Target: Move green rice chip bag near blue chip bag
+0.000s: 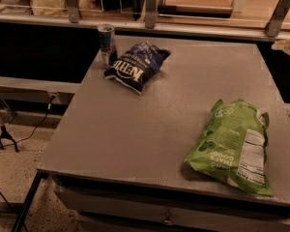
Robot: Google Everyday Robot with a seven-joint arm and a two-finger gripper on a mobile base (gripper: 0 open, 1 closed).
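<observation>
The gripper is mostly outside the camera view, and no colour, cable, screw or marking of the arm can be made out. The only thing that shows of the robot is a pale cream shape (289,46) with an uneven outline. It is cut off by the right side of the view, just beyond the far right corner of the bench (150,129).

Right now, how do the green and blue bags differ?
The green rice chip bag is larger and lime green; the blue chip bag is smaller and navy. The green one lies alone at the front right; the blue one sits back left beside a can. Both are crinkly and lie flat on the table. The gripper is mostly out of view.
</observation>
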